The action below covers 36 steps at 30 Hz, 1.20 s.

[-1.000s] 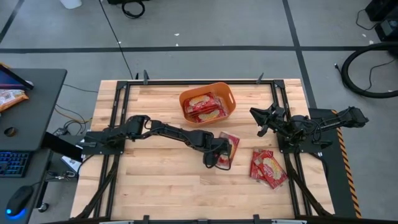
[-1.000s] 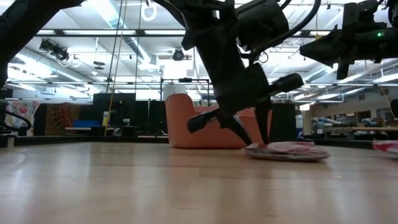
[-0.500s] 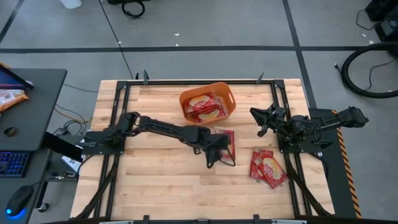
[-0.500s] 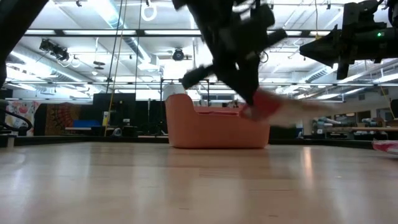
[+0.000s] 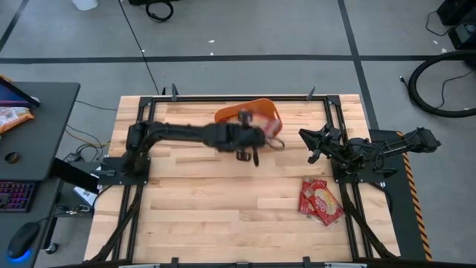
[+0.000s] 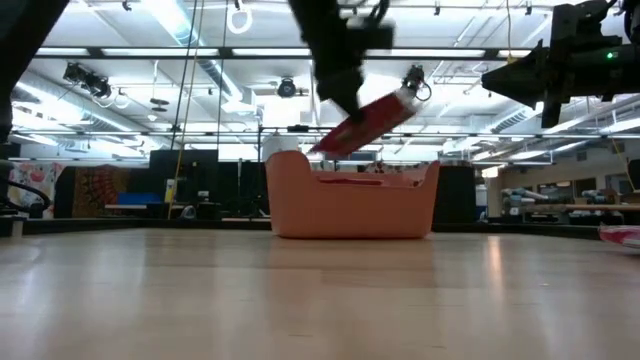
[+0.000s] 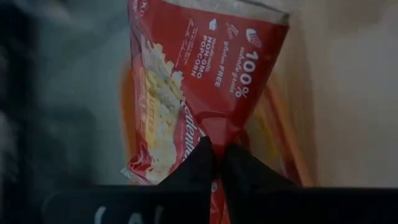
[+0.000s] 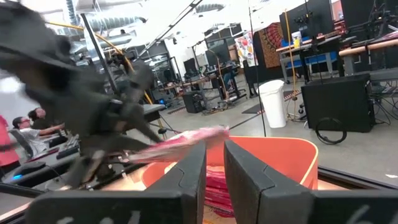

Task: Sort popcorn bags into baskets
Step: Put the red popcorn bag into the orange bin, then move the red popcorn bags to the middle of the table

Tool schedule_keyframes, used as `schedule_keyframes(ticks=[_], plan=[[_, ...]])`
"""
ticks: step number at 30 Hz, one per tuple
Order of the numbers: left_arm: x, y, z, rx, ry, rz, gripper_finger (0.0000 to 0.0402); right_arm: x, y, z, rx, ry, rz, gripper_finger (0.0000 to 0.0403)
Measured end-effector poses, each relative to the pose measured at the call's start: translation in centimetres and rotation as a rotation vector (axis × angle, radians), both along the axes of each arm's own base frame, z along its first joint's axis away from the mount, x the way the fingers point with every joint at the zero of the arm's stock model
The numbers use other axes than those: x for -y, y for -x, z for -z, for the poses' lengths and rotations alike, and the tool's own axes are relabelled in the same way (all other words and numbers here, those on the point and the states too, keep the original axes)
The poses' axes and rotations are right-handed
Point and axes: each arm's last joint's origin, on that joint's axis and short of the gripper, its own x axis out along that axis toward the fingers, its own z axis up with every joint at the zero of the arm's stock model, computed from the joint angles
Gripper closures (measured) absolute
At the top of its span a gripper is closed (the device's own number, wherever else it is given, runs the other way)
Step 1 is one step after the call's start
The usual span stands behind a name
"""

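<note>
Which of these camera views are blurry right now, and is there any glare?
High view: the left gripper and its popcorn bag smear over the orange tub; the table and waiting right gripper are sharp. Low view: the bag is slightly soft, ceiling lights glare bright. Left wrist view: bag print readable, background blurred. Right wrist view: the left arm streaks.
</note>
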Motion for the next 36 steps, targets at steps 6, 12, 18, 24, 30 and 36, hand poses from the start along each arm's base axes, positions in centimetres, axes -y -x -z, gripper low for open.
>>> schedule_keyframes(ticks=[6,12,18,24,30,36], plan=[[-5.9,2.1,1.9,-0.017,0.308,-0.34,0.0375,0.0,0.0,0.0,0.0,0.0,0.0,0.0341],[-9.3,2.8,1.9,0.048,0.427,-0.439,0.0365,0.0,0.0,0.0,0.0,0.0,-0.001,0.0341],[-8.9,2.1,1.7,0.09,0.412,-0.384,0.0317,0.0,0.0,0.0,0.0,0.0,0.0,0.0341],[-6.6,0.6,1.1,0.114,0.417,-0.153,0.0285,0.0,0.0,0.0,0.0,0.0,0.0,0.0341],[-2.9,-0.6,0.8,0.099,0.515,0.169,0.0284,0.0,0.0,0.0,0.0,0.0,0.0,0.0341],[0.0,-1.6,0.8,0.154,0.539,0.22,0.0284,0.0,0.0,0.0,0.0,0.0,0.0,0.0341]])
